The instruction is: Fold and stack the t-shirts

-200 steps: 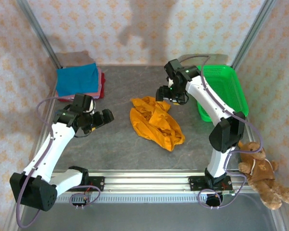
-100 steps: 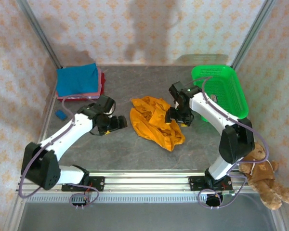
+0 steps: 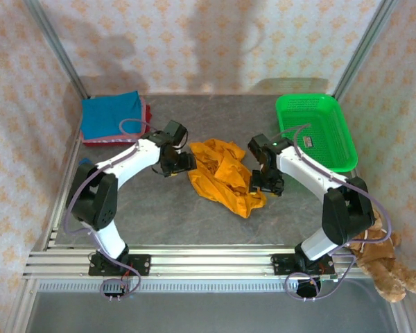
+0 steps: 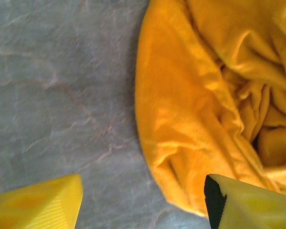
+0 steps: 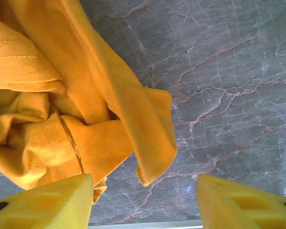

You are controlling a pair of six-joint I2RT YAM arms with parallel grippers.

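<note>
A bright orange t-shirt (image 3: 222, 175) lies crumpled in the middle of the grey table. My left gripper (image 3: 185, 164) is low at its left edge, open. In the left wrist view the yellow fingers (image 4: 38, 202) straddle the shirt's rounded edge (image 4: 190, 119), one over bare table, one over cloth. My right gripper (image 3: 261, 182) is at the shirt's right edge, open. In the right wrist view a loose flap of the shirt (image 5: 150, 138) hangs between its fingertips (image 5: 248, 200). A folded blue t-shirt (image 3: 111, 115) tops a stack with red and pink ones (image 3: 147, 115) at the back left.
A green mesh basket (image 3: 312, 132) stands at the back right, close behind the right arm. A brown teddy bear (image 3: 385, 260) lies off the table's front right corner. A metal rail (image 3: 208, 260) runs along the near edge.
Both arms have swung in to the orange shirt, the left from the left side, the right from behind it. Both pairs of jaws have narrowed.
</note>
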